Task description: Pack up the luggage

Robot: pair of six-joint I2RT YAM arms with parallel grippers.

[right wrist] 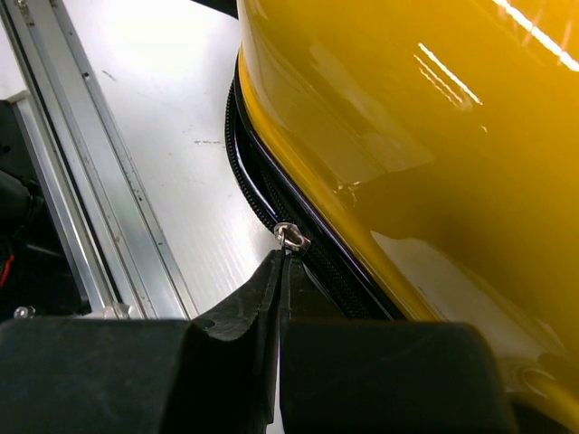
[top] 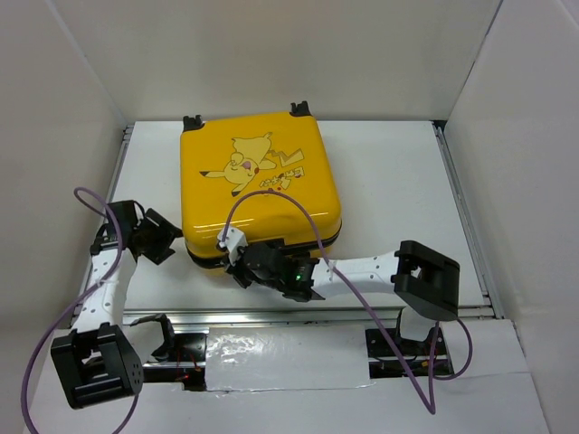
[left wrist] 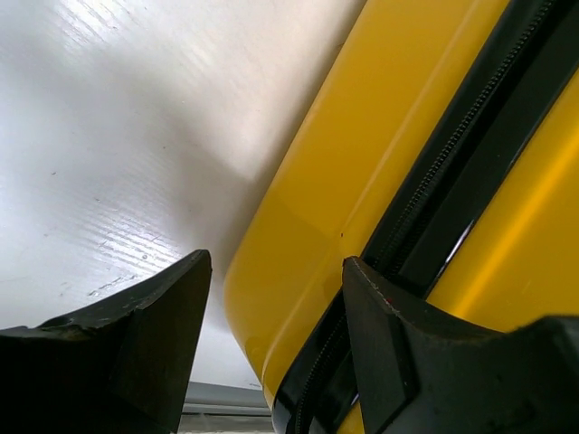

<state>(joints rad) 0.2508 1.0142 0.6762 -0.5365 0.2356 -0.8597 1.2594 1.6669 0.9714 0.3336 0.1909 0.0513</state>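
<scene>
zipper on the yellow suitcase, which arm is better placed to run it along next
Right. The right gripper is shut on the zipper pull at the near edge of the luggage, so it could likely drag it along. The left gripper is open by the near-left corner, gripping nothing.

luggage (top: 258,185) is lying flat on table (top: 389,181), left of centre, toward the back | left gripper (top: 170,239) is sitting at its near-left corner | right gripper (right wrist: 282,267) is sitting at its near edge, tips touching zip pull (right wrist: 291,238)
</scene>
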